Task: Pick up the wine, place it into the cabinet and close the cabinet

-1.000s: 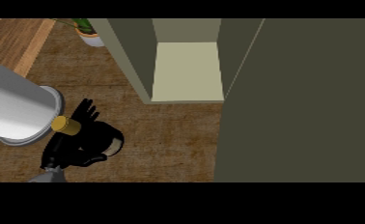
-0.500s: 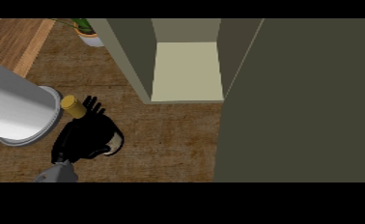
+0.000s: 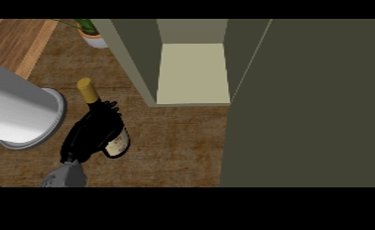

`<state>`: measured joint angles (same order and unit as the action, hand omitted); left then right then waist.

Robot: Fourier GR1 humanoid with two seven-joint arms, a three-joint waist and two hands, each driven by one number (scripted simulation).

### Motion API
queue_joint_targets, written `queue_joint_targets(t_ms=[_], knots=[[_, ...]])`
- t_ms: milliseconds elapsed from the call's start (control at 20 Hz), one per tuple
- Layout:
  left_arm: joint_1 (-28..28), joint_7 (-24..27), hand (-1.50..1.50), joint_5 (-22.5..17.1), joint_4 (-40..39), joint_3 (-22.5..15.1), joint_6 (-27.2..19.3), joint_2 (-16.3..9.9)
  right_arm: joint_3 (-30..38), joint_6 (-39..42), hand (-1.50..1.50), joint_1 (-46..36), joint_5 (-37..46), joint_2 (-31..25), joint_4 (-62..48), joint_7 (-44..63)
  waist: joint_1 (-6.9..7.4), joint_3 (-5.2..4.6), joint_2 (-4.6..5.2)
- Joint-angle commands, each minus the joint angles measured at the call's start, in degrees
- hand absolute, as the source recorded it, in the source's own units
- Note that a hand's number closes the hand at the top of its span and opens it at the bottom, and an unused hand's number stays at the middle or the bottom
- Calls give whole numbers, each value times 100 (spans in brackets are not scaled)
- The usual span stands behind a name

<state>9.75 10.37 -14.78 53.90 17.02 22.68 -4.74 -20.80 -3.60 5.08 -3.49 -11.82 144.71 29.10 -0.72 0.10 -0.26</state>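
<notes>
Brown wooden surface [image 3: 176, 144], open cabinet [image 3: 192, 73] at far centre, its tall door [image 3: 300, 105] swung out on the right. Left robot hand [image 3: 86, 137] open at the wine [image 3: 111, 136], near left, cork tilted far-left, just beside a grey cylinder [image 3: 26, 117]. Likely risks: knocking that cylinder, clipping the cabinet's left wall, bottle slipping in a tilted hold.

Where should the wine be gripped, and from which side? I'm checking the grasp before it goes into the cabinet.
Round the wide body, with the left hand, coming from the bottle's left. The wine tilts with its thin, corked neck pointing up-left, so the body offers fingers more to wrap. That side keeps the hand off the cabinet at right.
</notes>
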Motion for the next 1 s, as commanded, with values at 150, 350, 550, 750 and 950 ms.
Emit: queue_joint_targets(t_ms=[150,350,550,750,950], knots=[[-41,163,150,306,290,-294,-343,180,331,79,-150,222,-553,-159,1293,501,26,-10,10],[175,455,150,304,77,-217,-303,66,128,115,-150,436,-351,-124,1313,272,-17,-11,10],[-134,591,150,379,845,-359,-564,268,220,34,-150,213,-375,-127,1274,520,40,-8,-8],[-708,1819,150,181,782,-317,-792,465,180,30,-150,164,-376,17,940,261,37,-14,-2],[-1137,2267,150,-23,1273,-343,-390,470,306,236,-150,491,-542,-45,939,-74,38,-7,0]])
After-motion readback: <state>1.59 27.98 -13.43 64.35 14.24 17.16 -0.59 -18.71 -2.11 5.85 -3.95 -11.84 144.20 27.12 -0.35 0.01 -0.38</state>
